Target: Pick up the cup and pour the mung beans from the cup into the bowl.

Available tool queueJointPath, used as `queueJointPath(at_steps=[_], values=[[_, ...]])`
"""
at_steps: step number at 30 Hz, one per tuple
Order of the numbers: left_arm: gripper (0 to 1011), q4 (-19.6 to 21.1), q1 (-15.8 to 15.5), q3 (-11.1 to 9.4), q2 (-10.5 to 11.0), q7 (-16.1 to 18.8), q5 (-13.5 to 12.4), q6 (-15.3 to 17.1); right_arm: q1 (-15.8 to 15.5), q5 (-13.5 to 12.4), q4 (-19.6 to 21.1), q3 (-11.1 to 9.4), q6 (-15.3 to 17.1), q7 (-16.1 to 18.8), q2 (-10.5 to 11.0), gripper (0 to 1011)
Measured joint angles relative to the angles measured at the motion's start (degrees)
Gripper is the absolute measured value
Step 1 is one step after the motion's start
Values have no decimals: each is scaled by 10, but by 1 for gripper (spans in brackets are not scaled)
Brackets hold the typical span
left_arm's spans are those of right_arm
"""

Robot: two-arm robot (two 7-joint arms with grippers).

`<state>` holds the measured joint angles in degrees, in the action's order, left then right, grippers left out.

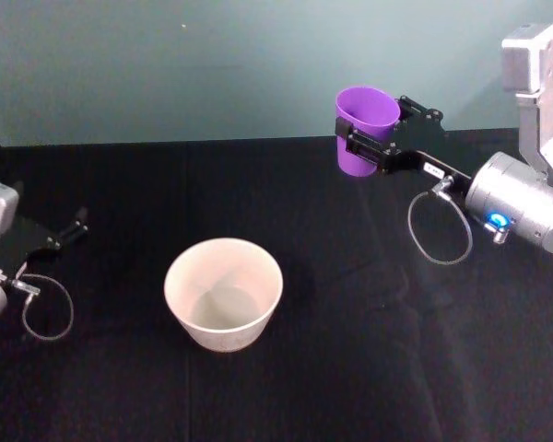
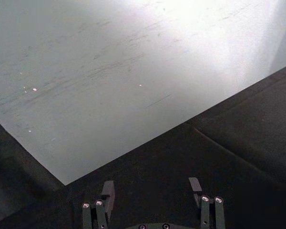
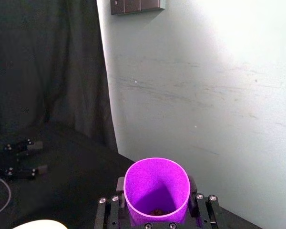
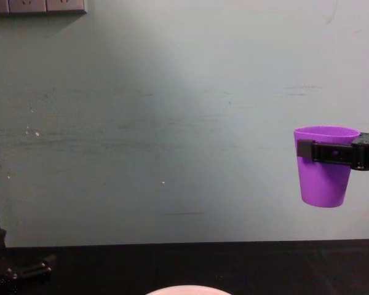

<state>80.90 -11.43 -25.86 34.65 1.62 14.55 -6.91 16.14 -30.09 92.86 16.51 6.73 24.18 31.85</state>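
Note:
My right gripper (image 1: 369, 129) is shut on the purple cup (image 1: 364, 129), holding it upright in the air at the far right of the black table. The cup (image 4: 324, 166) hangs well above the table in the chest view. Looking down into the cup (image 3: 156, 191) from the right wrist, a few dark mung beans (image 3: 157, 211) lie at its bottom. The pale pinkish-white bowl (image 1: 223, 292) stands on the table nearer to me and to the left of the cup; its rim (image 4: 186, 289) peeks up in the chest view. My left gripper (image 1: 69, 230) rests open at the table's left edge.
A black cloth covers the table (image 1: 350, 368), which ends at a pale green wall (image 1: 212, 64). A wall socket strip (image 4: 37, 6) sits high on the wall. Wire loops (image 1: 440, 226) hang from both wrists.

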Motion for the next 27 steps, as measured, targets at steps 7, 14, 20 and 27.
queueJointPath(at_steps=[7,14,20,27], values=[[1011,0,0,0,0,0,0,0,0,0,0,0,0,0,0,726],[1011,0,0,0,0,0,0,0,0,0,0,0,0,0,0,726],[1011,0,0,0,0,0,0,0,0,0,0,0,0,0,0,726],[1011,0,0,0,0,0,0,0,0,0,0,0,0,0,0,724]])
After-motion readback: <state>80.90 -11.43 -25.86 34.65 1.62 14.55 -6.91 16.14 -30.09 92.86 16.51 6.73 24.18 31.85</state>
